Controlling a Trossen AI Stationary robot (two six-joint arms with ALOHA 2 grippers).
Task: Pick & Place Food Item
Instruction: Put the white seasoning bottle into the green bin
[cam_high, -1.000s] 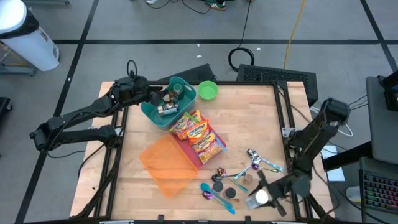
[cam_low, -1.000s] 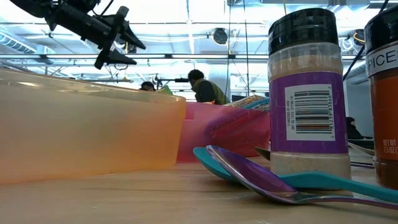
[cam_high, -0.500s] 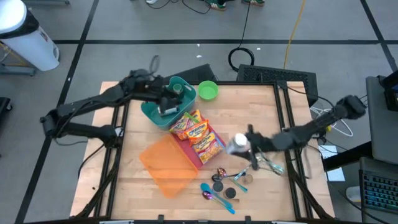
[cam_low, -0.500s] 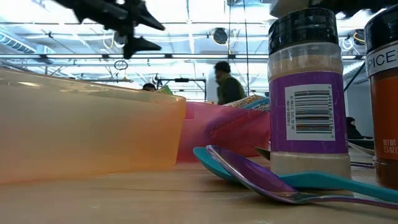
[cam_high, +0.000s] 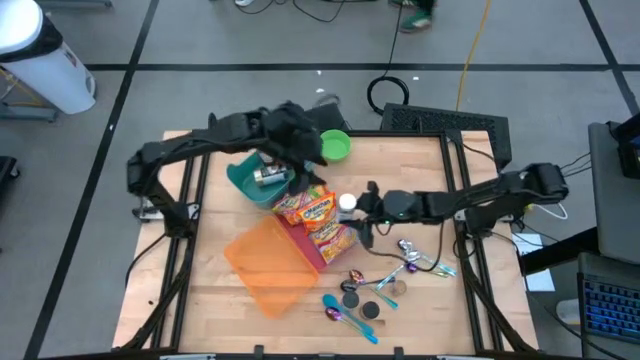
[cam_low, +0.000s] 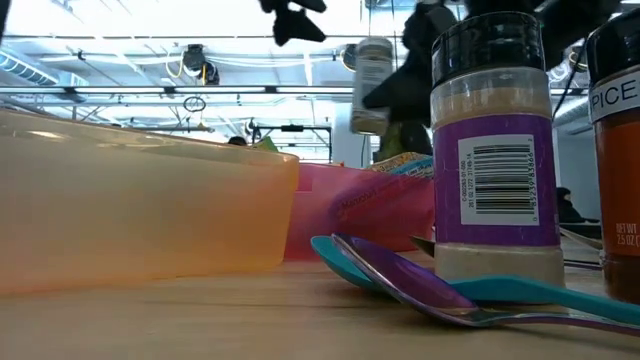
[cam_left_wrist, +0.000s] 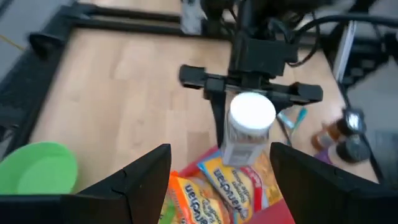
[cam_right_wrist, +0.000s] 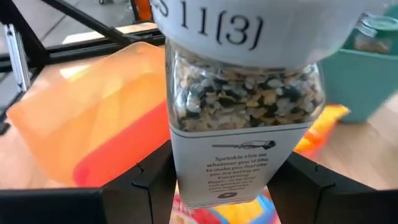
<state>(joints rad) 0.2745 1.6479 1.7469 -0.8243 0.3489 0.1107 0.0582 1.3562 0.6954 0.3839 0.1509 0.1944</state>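
Shaker (cam_high: 347, 204) is clamped in the right gripper (cam_high: 358, 207) and held in the air over the noodle packets (cam_high: 318, 215) near the table's (cam_high: 420, 170) middle; its white cap (cam_left_wrist: 252, 112) and seed-filled body (cam_right_wrist: 239, 99) are seen. Left gripper (cam_high: 300, 150) is held over the teal bin (cam_high: 240, 180) by the far edge, fingers (cam_left_wrist: 146, 171) spread, nothing gripped. Green bowl (cam_high: 335, 145) is set beside the bin. Orange tray (cam_high: 262, 255) is placed toward the near edge.

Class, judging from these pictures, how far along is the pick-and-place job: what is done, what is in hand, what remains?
Done: jars already lie in the teal bin. In hand: the right gripper holds a white-capped seasoning jar above the ramen packets, jaws shut on it. Left: setting it down; the left gripper hovers open by the bin.
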